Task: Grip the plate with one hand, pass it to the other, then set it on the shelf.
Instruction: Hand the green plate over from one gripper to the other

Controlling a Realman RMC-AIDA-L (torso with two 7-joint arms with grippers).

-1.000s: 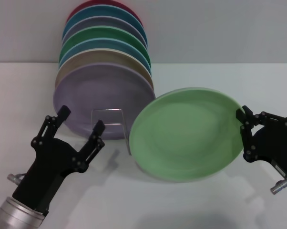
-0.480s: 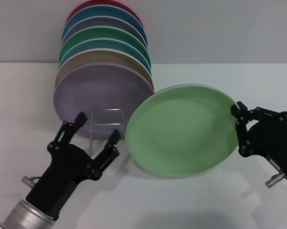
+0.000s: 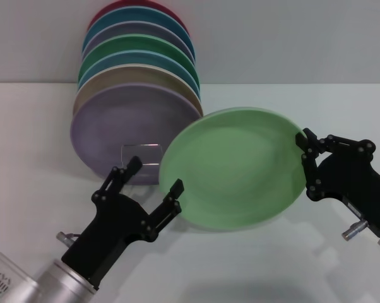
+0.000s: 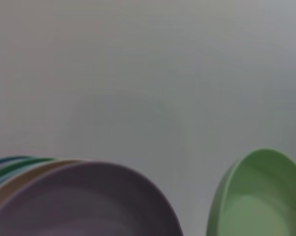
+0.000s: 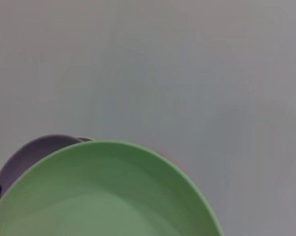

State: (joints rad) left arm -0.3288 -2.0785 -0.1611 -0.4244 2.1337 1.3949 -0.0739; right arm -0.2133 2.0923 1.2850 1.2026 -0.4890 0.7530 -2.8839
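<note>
The pale mint-green plate (image 3: 234,167) hangs tilted above the table, and my right gripper (image 3: 305,158) is shut on its right rim. The plate also shows in the right wrist view (image 5: 106,194) and in the left wrist view (image 4: 258,196). My left gripper (image 3: 155,177) is open, its fingers spread just left of the plate's lower left rim, not touching it. The thin wire shelf (image 3: 142,158) stands on the table behind the left gripper, its front loop in front of the lilac plate (image 3: 130,129).
Several coloured plates stand upright in the rack at the back left, from the lilac one in front to a red one (image 3: 136,7) at the back. The lilac plate (image 4: 84,201) fills the left wrist view's lower part. White table (image 3: 291,265) to the right.
My left gripper has moved right and forward, close to the plate's lower left rim. My right gripper has carried the plate left and slightly up, toward the left gripper.
</note>
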